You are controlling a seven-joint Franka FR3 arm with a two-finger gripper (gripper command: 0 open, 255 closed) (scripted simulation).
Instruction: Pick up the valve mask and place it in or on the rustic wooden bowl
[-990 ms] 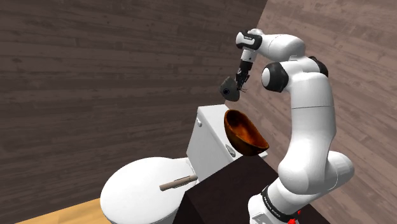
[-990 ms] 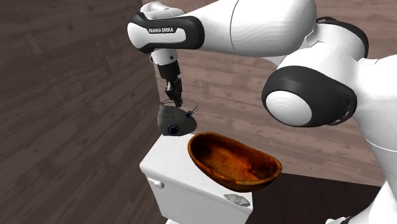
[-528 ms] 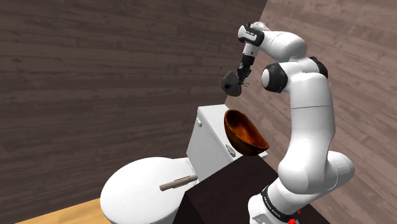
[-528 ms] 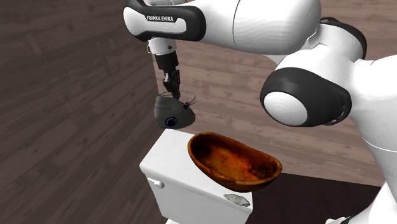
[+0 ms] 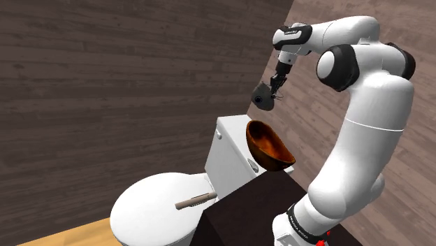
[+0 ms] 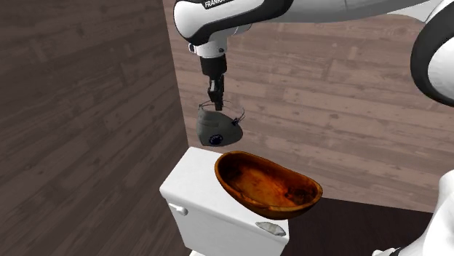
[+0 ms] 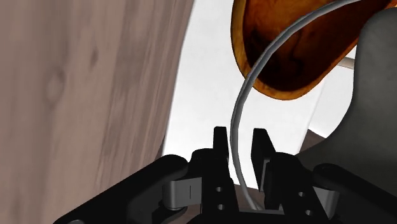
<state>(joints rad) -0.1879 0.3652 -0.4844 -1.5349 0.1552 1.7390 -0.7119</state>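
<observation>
The valve mask (image 5: 263, 100) is a dark grey cup with a small round valve and thin grey straps. It hangs in the air from my gripper (image 5: 277, 84), which is shut on a strap. In the second exterior view the mask (image 6: 218, 127) dangles under the gripper (image 6: 213, 97), just above the far rim of the brown wooden bowl (image 6: 265, 182). The bowl (image 5: 269, 147) rests tilted on the toilet tank (image 5: 229, 157). In the wrist view the gripper (image 7: 238, 143) pinches the strap (image 7: 245, 102), the grey mask body (image 7: 375, 95) sits beside it, and the bowl (image 7: 286, 44) lies beyond.
A white toilet with its lid (image 5: 150, 210) down stands below the tank, with a brown stick (image 5: 194, 201) lying on the lid. My dark stand (image 5: 244, 216) is next to it. Wood-plank walls (image 5: 105, 84) meet in a corner close behind the tank.
The arm has swung toward the shoulder view's right, carrying the hanging mask from beside the tank's far end to over the bowl's far rim. The grip stayed shut.
</observation>
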